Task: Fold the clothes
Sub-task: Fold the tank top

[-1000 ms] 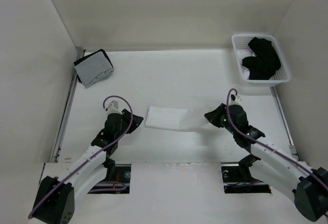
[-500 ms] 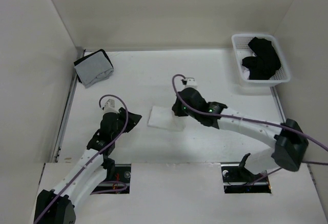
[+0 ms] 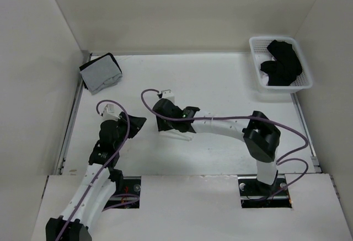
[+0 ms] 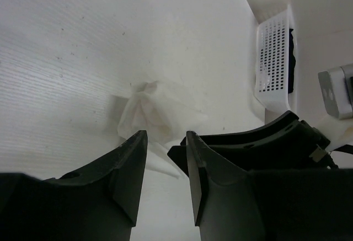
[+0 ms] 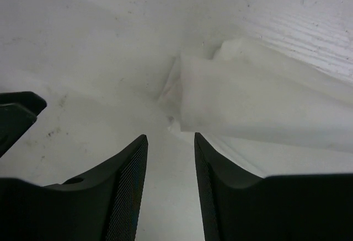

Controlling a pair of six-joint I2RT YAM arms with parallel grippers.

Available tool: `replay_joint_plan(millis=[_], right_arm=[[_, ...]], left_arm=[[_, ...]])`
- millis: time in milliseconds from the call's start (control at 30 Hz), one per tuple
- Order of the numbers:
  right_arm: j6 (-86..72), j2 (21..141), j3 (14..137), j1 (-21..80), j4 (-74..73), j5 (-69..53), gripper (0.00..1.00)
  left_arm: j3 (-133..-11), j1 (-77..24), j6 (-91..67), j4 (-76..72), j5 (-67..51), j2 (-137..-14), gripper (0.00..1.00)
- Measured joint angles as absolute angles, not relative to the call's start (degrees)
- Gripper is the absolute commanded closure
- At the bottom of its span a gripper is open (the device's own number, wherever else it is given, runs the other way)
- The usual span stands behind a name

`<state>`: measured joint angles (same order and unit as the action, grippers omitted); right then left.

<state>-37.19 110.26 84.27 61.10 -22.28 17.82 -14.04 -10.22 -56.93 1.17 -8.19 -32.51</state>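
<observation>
White tabletop [image 3: 220,86] carries the clothes [image 4: 157,111], a crumpled white bundle lying just ahead of the right jaws, which stand apart and empty. Nearby, the left jaws, also parted around nothing, face the bundle without touching it.

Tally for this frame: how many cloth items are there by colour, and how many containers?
White top: 1
Grey-and-black folded bundle: 1
Black clothing heap, single pieces not separable: 1
White basket holding that heap: 1
Total: 4
</observation>
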Motion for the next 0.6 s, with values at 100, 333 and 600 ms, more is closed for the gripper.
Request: replay_joint_plan(millis=[100,333,600], right_arm=[[-37.5,106.0,79.3,61.2,-20.9,18.2,0.68],[-38.8,96.1,69.0,60.1,-17.9,16.8,0.76],[-38.6,102.4,68.2,58.0,-13.5,11.3,0.82]], left_arm=[[-14.0,-12.3,-57.0,0.7,-8.2,-34.2,0.68],[-14.2,-24.4,-57.0,-3.7,-3.6,-42.5,0.71],[-14.2,-30.5,-57.0,-7.7,4.2,-46.6,0.71]])
